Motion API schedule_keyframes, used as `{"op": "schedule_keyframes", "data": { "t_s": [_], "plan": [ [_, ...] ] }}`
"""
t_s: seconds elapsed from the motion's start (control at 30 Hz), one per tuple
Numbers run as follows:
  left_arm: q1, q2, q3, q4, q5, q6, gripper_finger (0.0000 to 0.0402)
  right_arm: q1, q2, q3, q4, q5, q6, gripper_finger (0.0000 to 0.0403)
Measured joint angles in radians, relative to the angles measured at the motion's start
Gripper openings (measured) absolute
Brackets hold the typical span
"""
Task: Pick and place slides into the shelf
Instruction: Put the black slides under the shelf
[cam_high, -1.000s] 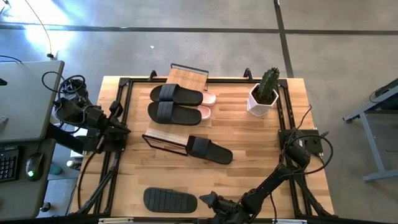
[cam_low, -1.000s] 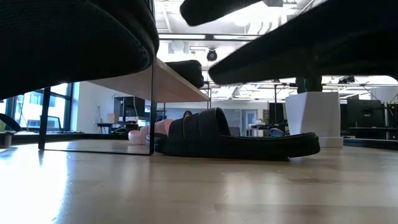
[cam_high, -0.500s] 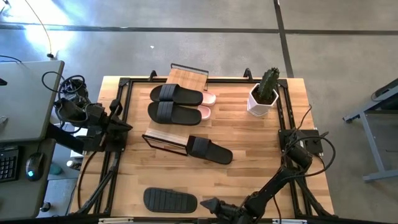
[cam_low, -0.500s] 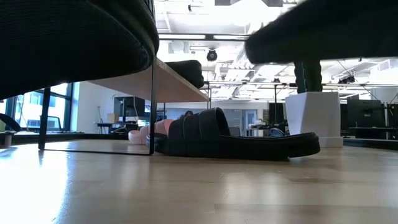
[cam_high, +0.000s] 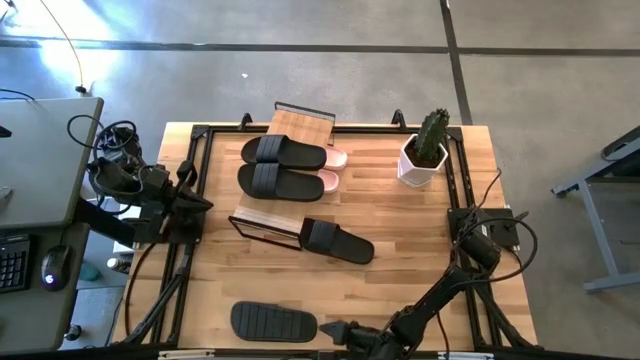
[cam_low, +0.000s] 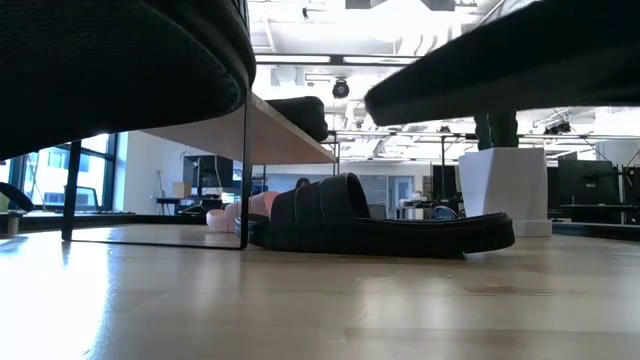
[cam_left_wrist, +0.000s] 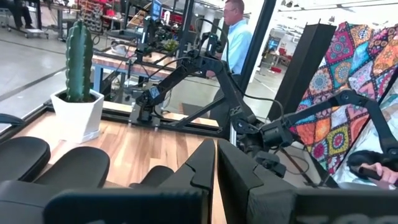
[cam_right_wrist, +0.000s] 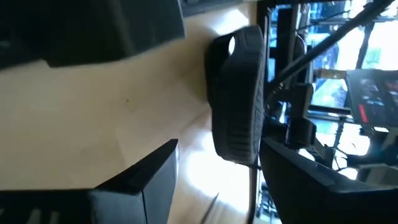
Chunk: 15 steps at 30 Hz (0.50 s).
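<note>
The right pincer (cam_high: 330, 329) sits low at the desk's near edge, just beside the heel end of an overturned black slide (cam_high: 273, 322) that lies sole-up on the wood, apart from the fingers. In the right wrist view its fingers (cam_right_wrist: 140, 180) stand wide apart, empty, with that ribbed sole (cam_right_wrist: 239, 93) ahead of the gap.

The shelf (cam_high: 285, 180) stands behind this slide, toward the desk's (cam_high: 400, 220) far side. Two black slides (cam_high: 283, 152) lie across its boards, and a pink pair (cam_high: 330, 182) shows beneath them, poking out on the side toward the cactus pot (cam_high: 424, 152). Another black slide (cam_high: 337, 240) lies strap-up on the desk just in front of the shelf's front corner, between the shelf and the right pincer; the low view shows it flat on the wood (cam_low: 380, 228), with the pot behind.

The left pincer (cam_high: 195, 203) waits at the desk's left edge, beside the shelf, its fingers (cam_left_wrist: 202, 171) closed together on nothing. A person (cam_left_wrist: 238, 37) stands in the room beyond.
</note>
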<state>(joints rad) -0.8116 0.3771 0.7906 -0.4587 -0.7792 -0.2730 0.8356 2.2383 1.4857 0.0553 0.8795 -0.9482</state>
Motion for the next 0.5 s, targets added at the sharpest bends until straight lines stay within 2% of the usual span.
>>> {"op": "schedule_keyframes", "data": {
  "t_s": [0.23, 0.5],
  "plan": [
    [0.0, 0.007, 0.0, -0.001, 0.0, -0.013, 0.0008, -0.019, 0.0, 0.0, 0.032, -0.027, -0.058, 0.0216],
    [0.0, 0.007, 0.0, -0.014, 0.0, -0.025, 0.0008, -0.053, 0.0, 0.0, 0.043, -0.107, -0.064, 0.0216]
  ]
}}
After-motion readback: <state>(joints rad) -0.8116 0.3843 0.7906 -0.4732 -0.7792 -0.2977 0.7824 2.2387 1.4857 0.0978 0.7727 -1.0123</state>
